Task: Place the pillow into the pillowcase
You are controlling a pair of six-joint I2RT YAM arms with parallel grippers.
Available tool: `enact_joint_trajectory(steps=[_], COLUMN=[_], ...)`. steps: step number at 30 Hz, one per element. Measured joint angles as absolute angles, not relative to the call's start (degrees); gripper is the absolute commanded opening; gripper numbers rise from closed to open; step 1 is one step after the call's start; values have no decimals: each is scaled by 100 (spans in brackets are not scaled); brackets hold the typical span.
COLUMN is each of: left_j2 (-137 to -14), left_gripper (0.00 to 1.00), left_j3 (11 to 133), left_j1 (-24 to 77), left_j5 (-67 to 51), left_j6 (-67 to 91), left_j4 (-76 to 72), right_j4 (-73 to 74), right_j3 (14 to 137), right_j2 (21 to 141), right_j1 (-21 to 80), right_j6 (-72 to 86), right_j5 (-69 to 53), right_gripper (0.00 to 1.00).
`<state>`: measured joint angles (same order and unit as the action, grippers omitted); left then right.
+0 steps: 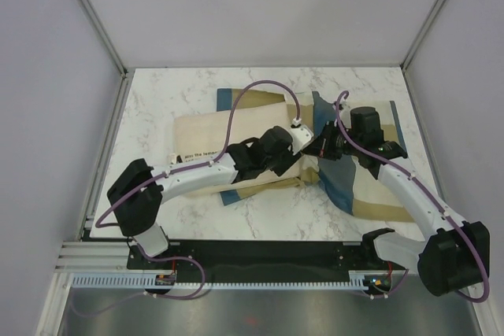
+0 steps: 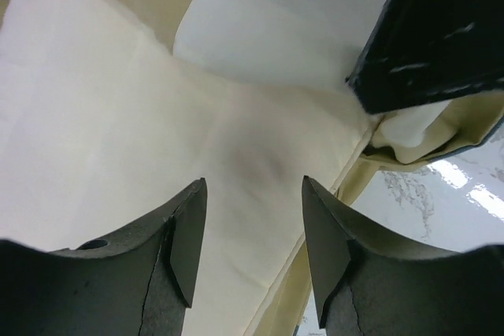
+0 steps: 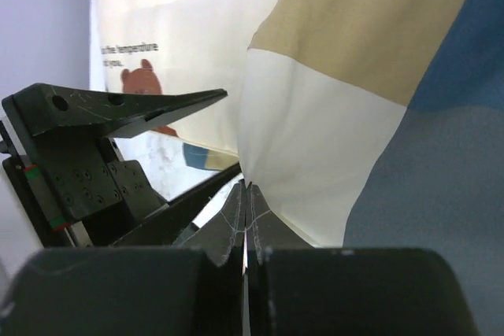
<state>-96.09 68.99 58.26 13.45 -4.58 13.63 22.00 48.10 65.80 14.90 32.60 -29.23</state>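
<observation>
Two arms meet mid worktop (image 1: 157, 100). Right end effector (image 3: 246, 194) clamped shut on pillowcase (image 3: 315, 139) edge, flap raised. Left end effector (image 2: 252, 234) half open over cream cloth at pillow (image 1: 201, 135) right end; nothing pinched that I see. Pillow lies centre-left; pillowcase right and far, seemingly partly beneath it. I judge: mouth-opening step. Next: I close left on pillow corner, feed rightward under raised flap. In way: right finger just beside left; purple cables (image 1: 260, 88) loop above.
</observation>
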Motion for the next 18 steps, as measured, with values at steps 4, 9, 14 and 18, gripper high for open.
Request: enact_joint_trajectory(steps=[4, 9, 14, 18], left_j2=[-9487, -9448, -9065, -8466], left_gripper=[59, 62, 77, 84], left_j3=[6899, 6855, 6740, 6713], left_j1=[5778, 5579, 5411, 5225], left_j5=[1098, 773, 980, 1461], left_j6=[-268, -12, 73, 226], left_j4=[1194, 1243, 1234, 1240], right_j4=[1942, 1531, 1765, 2235], right_j3=[4803, 4556, 4648, 4934], right_j2=[6587, 6665, 6810, 6829], right_j1=[1645, 2134, 2182, 2209], right_j6=[3538, 3776, 3671, 3312], right_j5=[-3063, -2775, -2366, -1406], right_gripper=[0, 0, 31, 47])
